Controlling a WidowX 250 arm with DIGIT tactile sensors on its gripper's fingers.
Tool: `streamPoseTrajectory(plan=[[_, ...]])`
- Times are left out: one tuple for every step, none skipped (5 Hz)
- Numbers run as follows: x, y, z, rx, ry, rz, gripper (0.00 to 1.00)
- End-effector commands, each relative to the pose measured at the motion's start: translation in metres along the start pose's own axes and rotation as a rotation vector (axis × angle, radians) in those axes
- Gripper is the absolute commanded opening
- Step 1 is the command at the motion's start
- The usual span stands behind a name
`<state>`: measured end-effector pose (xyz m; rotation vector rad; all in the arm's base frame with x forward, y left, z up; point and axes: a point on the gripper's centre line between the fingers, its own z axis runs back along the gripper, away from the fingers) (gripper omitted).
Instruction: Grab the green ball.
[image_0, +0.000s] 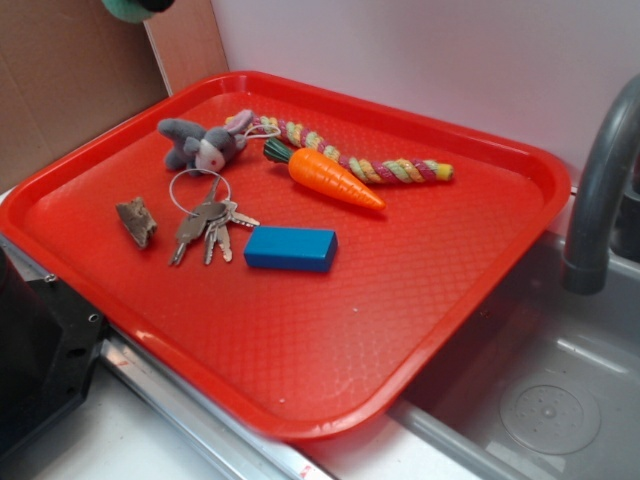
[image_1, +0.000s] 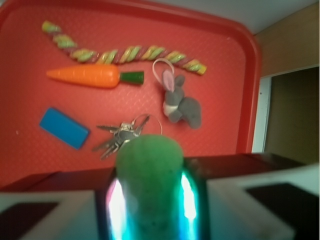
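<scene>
The gripper (image_1: 149, 200) is closed around the green ball (image_1: 149, 172), which sits squeezed between the two pads with a bright glare down either side; the ball fills the gap, so the jaws stand only as far apart as the ball is wide. The ball lies directly in the tool, not off to any side of it, and well above the red tray (image_0: 470, 300); the exterior view catches only a sliver of green at its top edge (image_0: 128, 8), high over the tray's far left corner. Judged from this, the grasp looks made, and what remains is to keep it. Below on the tray there is one of each thing: one bunch of keys (image_1: 122, 135) nearest beneath the ball, one grey plush rabbit (image_1: 179, 105) just beyond, one blue block (image_1: 64, 127), one orange toy carrot (image_1: 92, 76), one braided rope toy (image_1: 125, 54), and one small brown scrap (image_0: 135, 220), seen only in the exterior view.
</scene>
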<state>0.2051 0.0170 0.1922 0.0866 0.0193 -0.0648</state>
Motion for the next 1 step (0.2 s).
streamPoseTrajectory(plan=[[-0.0218, -0.0037, 0.0363, -0.081, -0.132, 0.035, 0.0]])
